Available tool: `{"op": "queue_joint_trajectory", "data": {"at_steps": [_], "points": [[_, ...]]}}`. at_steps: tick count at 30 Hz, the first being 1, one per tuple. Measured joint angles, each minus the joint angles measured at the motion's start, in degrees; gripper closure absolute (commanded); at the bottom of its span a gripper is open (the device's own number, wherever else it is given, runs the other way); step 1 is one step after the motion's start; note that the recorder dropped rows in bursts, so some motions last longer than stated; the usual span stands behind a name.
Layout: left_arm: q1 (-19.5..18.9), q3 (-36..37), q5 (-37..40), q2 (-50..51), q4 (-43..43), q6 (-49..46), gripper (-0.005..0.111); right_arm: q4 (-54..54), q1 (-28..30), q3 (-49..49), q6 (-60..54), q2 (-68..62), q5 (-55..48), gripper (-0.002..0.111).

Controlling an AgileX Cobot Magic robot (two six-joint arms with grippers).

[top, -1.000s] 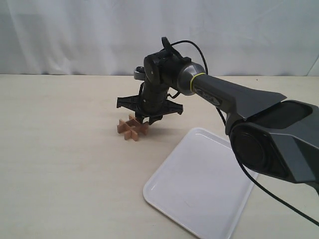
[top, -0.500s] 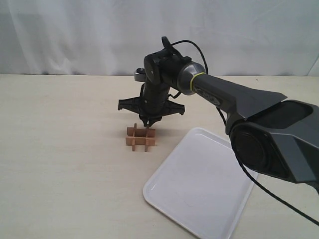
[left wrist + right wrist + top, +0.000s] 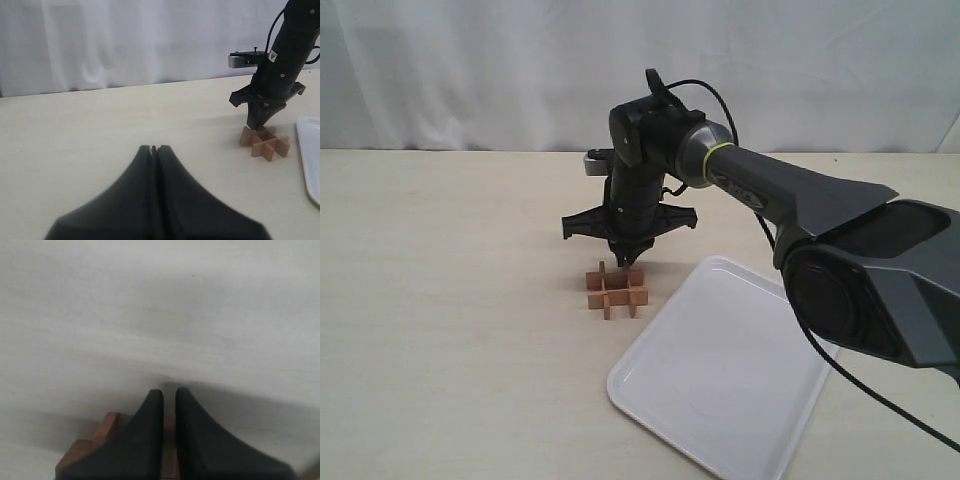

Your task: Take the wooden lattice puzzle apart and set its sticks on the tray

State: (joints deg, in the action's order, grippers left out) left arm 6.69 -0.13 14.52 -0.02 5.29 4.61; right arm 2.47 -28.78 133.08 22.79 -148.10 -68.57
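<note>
Right tool (image 3: 625,262) (jaws together) just above lattice puzzle (image 3: 617,290).

**Matt wood, glossy tray**

The puzzle (image 3: 617,290) is bare light-brown wood, smooth and matt. The tray (image 3: 720,370), near right, is glossy white and plain. The table (image 3: 440,330) is pale and matt, with faint grain. The right gripper (image 3: 629,258) looks like matt black plastic. White cloth (image 3: 470,70) hangs at the far side.

Small light-brown wooden lattice puzzle (image 3: 617,291), its four notched flat sticks (image 3: 632,293) crossed in a hash shape, lies assembled on the bench (image 3: 440,300), just beside the far corner of a large, glossy white tray (image 3: 720,380)
</note>
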Motion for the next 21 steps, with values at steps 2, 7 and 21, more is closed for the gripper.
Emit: {"op": "queue_joint_trajectory", "data": {"at_steps": [2,7,21], "points": [[0.0,0.0,0.0,0.0,0.0,0.0,0.107,0.0,0.0,0.0,-0.11,0.0,0.0,0.103],[0.0,0.0,0.0,0.0,0.0,0.0,0.107,-0.33,0.0,0.0,-0.47,0.0,0.0,0.103],[0.0,0.0,0.0,0.0,0.0,0.0,0.107,-1.9,0.0,0.0,-0.53,0.21,-0.69,0.103]]}}
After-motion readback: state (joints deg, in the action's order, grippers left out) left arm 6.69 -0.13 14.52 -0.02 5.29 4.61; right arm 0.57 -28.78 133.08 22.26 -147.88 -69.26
